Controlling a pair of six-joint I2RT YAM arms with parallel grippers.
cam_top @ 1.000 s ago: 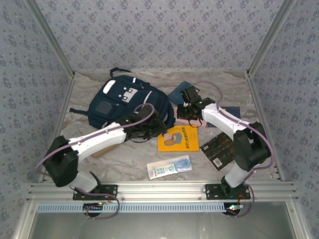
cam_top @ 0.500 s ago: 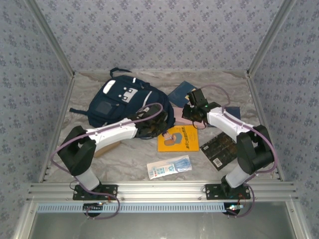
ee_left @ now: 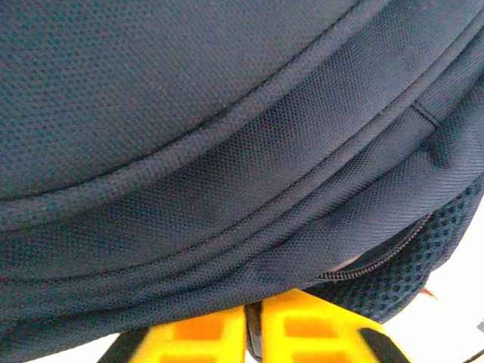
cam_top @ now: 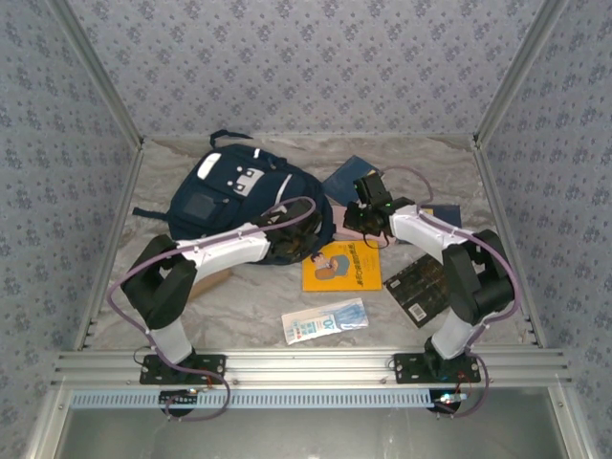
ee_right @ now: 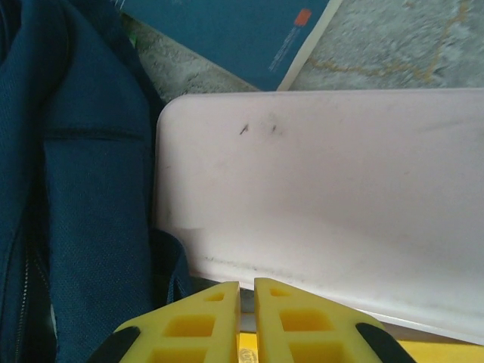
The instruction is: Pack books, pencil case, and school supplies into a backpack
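We think the bag is being opened, because all the things lie outside the backpack (cam_top: 225, 196). The left gripper (ee_left: 253, 306) has its two yellow fingers pressed together, with just a thin dark line between them. The backpack's blue cloth is right in front of these fingers, close up. The zipper (ee_left: 378, 257) runs a little ahead and to the right of them. We cannot tell if the fingers pinch a bit of cloth or a zipper pull, or just rest there. The right gripper (ee_right: 247, 287) also has its fingers almost together, with only a small slit. Just ahead of them lies the pink case (ee_right: 325, 204), which we take for the pencil case. The fingertips are at its near edge, but we cannot tell if they grip it or only touch it. The backpack is just to the left of this gripper. A navy book (ee_right: 249, 38) lies farther ahead, past the case. The orange book (cam_top: 342, 265) is near, on the side toward the arm's base. The next move, we think, needs a steady pull along the zipper so that the bag opens wide. The bag is soft and may slide or fold, so the pull should be slow. After that the case can go in.
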